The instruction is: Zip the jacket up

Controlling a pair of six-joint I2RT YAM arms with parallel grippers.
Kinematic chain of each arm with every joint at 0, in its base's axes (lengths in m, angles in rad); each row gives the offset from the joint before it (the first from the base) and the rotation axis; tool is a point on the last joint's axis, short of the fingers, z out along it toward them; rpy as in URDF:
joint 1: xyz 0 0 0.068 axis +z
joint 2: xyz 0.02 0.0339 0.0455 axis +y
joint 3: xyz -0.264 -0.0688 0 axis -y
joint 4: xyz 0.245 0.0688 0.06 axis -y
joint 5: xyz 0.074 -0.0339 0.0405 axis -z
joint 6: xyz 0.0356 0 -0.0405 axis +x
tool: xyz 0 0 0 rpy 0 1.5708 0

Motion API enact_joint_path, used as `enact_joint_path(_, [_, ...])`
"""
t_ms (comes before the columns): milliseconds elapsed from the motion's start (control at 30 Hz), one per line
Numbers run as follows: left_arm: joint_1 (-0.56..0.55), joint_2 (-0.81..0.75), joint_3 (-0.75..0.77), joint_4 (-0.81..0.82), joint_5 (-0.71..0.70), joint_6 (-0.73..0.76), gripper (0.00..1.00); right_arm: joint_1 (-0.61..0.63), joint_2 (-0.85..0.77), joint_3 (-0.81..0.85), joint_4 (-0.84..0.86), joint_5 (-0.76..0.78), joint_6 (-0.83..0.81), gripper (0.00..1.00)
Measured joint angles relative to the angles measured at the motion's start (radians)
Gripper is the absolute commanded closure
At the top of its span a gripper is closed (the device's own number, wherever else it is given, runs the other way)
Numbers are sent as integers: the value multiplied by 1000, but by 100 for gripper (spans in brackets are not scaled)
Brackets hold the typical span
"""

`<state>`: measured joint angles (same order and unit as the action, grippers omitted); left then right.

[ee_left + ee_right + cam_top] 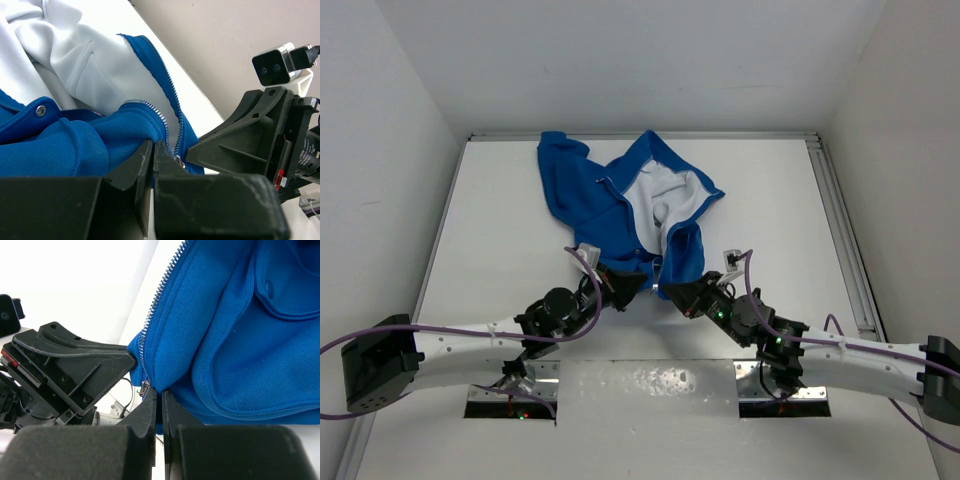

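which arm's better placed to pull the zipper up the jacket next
Right, probably. The right arm has its jaws shut right at the silver slider, with the zipper teeth running up the jacket from there. The left arm has its jaws shut on the blue hem beside it, suited to anchoring.

This is looking like a robot lab cell. Plain white walls (380,120) are closing in a white table (520,220) on the left, far and right. Two arms (460,345) are sitting bolted on metal plates (545,375) at the near edge, purple cables (350,337) are trailing out, and a metal rail (840,220) is running along the right side.
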<state>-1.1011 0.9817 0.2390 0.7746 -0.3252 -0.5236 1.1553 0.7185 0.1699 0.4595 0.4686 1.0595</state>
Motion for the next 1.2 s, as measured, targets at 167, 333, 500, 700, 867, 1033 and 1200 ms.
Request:
enact_joint_path(167, [-10, 0, 0, 0, -4, 0, 100, 0, 5, 4, 0, 1, 0, 100])
enact_joint_path(333, [-11, 0, -6, 2, -6, 0, 100, 0, 14, 6, 2, 1, 0, 100])
enact_joint_path(500, [-16, 0, -11, 7, -8, 0, 100, 0, 17, 7, 3, 7, 0, 100])
enact_joint_path(700, [-26, 0, -11, 7, -14, 0, 100, 0, 17, 8, 10, 26, 0, 100])
enact_joint_path(867, [-33, 2, -11, 6, -16, 0, 100, 0, 19, 21, 0, 40, 0, 100])
enact_joint_path(1033, [-38, 2, -11, -9, -19, 0, 100, 0, 50, 61, -40, 48, -5, 100])
enact_joint_path(1200, [-38, 0, -15, -35, -10, -5, 100, 0, 60, 101, -80, 49, -21, 100])
